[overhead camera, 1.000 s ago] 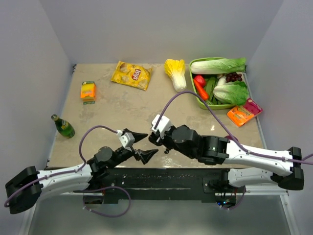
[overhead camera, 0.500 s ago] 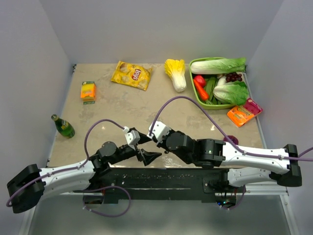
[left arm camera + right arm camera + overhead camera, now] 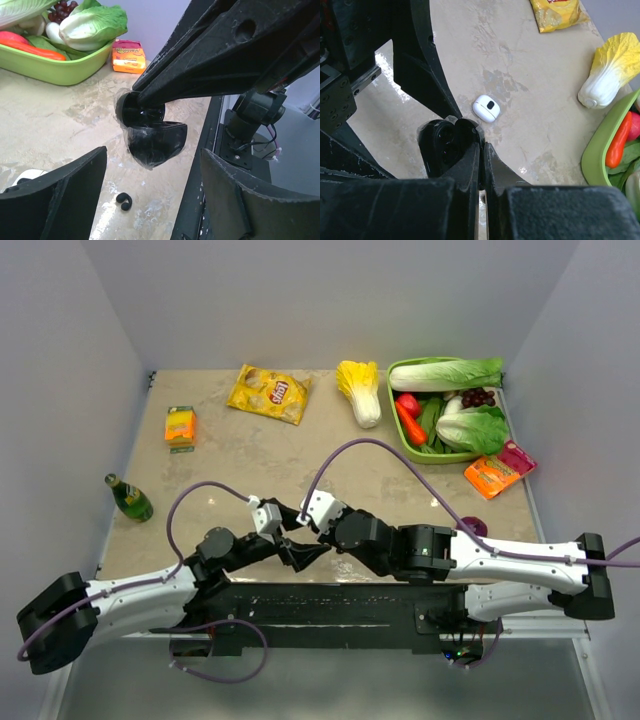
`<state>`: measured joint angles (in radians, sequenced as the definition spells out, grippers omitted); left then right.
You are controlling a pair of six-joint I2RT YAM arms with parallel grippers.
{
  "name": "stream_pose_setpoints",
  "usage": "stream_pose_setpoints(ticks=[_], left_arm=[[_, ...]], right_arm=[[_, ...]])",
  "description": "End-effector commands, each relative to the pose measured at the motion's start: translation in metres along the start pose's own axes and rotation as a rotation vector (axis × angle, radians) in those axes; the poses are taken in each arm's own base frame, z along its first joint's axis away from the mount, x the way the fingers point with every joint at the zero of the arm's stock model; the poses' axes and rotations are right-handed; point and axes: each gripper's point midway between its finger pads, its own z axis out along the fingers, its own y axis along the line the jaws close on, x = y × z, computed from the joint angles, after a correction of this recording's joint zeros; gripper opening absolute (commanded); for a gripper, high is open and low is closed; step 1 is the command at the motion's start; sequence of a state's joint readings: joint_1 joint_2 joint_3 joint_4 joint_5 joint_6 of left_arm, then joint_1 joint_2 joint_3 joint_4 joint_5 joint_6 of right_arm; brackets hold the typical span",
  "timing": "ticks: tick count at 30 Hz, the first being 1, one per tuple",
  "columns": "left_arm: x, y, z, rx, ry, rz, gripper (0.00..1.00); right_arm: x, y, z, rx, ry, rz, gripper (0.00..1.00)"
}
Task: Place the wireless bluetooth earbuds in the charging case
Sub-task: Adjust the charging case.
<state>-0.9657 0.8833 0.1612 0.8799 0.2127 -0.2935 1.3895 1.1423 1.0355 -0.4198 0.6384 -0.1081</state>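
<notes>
My right gripper point(image 3: 481, 147) is shut on the raised lid of a black charging case point(image 3: 442, 147) wrapped in clear film, holding it open above the table near the front edge. In the left wrist view the case point(image 3: 152, 142) hangs between the two fingers of my open left gripper point(image 3: 154, 155), which do not touch it. One black earbud point(image 3: 124, 201) lies on the table below the case. A closed white case point(image 3: 486, 108) rests on the table just beyond. From above, both grippers meet at the near middle point(image 3: 303, 532).
A green basket point(image 3: 400, 440) of vegetables sits at the back right, with an orange packet point(image 3: 498, 470) beside it. A napa cabbage point(image 3: 361, 390), a chips bag point(image 3: 268, 393), an orange box point(image 3: 180, 426) and a green bottle point(image 3: 129, 497) lie further out. The black front rail point(image 3: 320, 605) runs just below the grippers.
The right arm has held the black case nearly still, now in between the left fingers. The left gripper has shifted right to meet it and its jaws have narrowed a little.
</notes>
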Motion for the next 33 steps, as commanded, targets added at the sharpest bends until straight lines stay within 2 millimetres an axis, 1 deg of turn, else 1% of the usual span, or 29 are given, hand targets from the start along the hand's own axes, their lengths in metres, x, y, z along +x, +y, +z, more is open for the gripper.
stream_pose_setpoints(ticks=[1,6,11,15,17,20,23,26,27,30,32,33], left_arm=[[-0.031,-0.009,0.011,0.062,-0.089,0.037,0.77],[-0.030,-0.008,0.014,0.069,-0.081,0.036,0.72],[-0.032,-0.005,0.016,0.065,-0.090,0.033,0.71],[-0.031,-0.001,0.017,0.057,-0.083,0.031,0.70],[-0.032,-0.001,0.017,0.057,-0.090,0.030,0.70],[-0.033,0.002,0.018,0.046,-0.094,0.028,0.73],[-0.031,0.003,0.019,0.047,-0.086,0.028,0.72],[-0.029,0.002,0.019,0.057,-0.083,0.030,0.63],[-0.028,0.000,0.019,0.069,-0.078,0.031,0.56],[-0.025,-0.001,0.019,0.082,-0.070,0.030,0.45],[-0.023,-0.001,0.018,0.085,-0.066,0.030,0.39],[-0.023,-0.002,0.018,0.087,-0.068,0.031,0.33]], right_arm=[[-0.015,-0.003,0.000,0.025,-0.040,0.032,0.00],[-0.015,-0.002,0.001,0.023,-0.038,0.030,0.00],[-0.014,0.000,0.002,0.017,-0.034,0.026,0.00],[-0.013,0.003,0.003,0.010,-0.031,0.022,0.00],[-0.013,0.005,0.003,0.005,-0.030,0.019,0.00],[-0.011,0.006,0.005,0.006,-0.025,0.019,0.00],[-0.011,0.007,0.005,0.006,-0.024,0.017,0.00],[-0.011,0.006,0.005,0.007,-0.025,0.017,0.00],[-0.011,0.007,0.005,0.008,-0.026,0.019,0.00],[-0.011,0.006,0.005,0.009,-0.026,0.021,0.00],[-0.012,0.007,0.005,0.005,-0.027,0.020,0.00],[-0.012,0.007,0.005,0.006,-0.027,0.021,0.00]])
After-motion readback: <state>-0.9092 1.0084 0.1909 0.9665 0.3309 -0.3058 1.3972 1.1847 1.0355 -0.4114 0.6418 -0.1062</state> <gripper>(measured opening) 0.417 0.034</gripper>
